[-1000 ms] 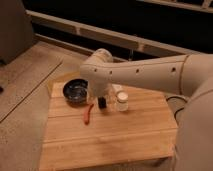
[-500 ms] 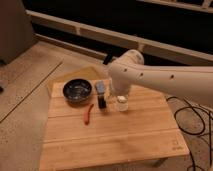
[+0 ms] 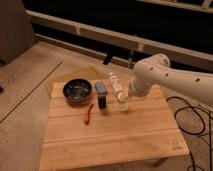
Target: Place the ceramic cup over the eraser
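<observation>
Finding: the gripper [image 3: 121, 96] hangs above the cup [image 3: 122, 105], jaws spread. Whether they touch its wall cannot be told.

Position: the cup stands upright on the surface [image 3: 130, 135], just beside the eraser [image 3: 102, 101], on the side away from the bowl [image 3: 76, 91]. It is not yet over the eraser.

Hazards, as judged:
- The bottle [image 3: 114, 82] stands just behind the cup. A wide jaw or the wrist could knock it over during the grasp.
- The cup must be inverted before it can cover the eraser. A shallow grip could let it slip while turning.
- The grey piece [image 3: 101, 88] lies right behind the eraser and the chili [image 3: 89, 114] just in front. A rim set down off-centre would catch one and sit tilted.
</observation>
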{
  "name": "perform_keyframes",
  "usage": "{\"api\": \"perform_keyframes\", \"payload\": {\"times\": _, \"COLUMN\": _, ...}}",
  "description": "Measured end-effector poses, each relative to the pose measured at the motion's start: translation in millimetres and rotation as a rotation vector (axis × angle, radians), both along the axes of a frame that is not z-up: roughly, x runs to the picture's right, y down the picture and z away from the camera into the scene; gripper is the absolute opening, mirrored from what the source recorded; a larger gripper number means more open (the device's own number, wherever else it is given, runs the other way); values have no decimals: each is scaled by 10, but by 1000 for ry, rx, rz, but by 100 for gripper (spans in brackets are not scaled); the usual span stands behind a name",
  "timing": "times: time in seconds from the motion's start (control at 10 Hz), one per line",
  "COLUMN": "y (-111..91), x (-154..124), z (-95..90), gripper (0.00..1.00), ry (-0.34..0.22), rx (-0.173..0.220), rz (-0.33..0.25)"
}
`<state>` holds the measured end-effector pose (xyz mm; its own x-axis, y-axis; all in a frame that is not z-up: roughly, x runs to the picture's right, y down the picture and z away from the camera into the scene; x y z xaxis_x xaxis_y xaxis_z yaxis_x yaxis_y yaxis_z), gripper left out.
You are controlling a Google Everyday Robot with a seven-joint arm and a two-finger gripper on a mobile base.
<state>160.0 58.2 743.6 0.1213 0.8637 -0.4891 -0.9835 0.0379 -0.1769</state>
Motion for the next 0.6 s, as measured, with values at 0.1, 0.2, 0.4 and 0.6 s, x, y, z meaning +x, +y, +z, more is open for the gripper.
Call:
{"api": "perform_keyframes", "payload": {"times": 0.1, "y": -1, "x": 59, "z": 57, "gripper": 65, "ry": -16, "rx": -9, "rz": -22}}
{"api": "perform_keyframes", "payload": {"times": 0.2, "y": -3, "x": 90, "z": 114, "gripper": 65, "ry": -29, "rx": -18, "rz": -43}}
{"api": "perform_keyframes", "payload": {"times": 0.4, "y": -100, "x": 136, "z": 342, "gripper": 65, "ry": -81, "rx": -21, "rz": -73}}
{"api": "perform_keyframes", "payload": {"times": 0.6, "y": -218, "x": 72, "z": 528, "gripper": 65, "ry": -138, "rx": -15, "rz": -75}}
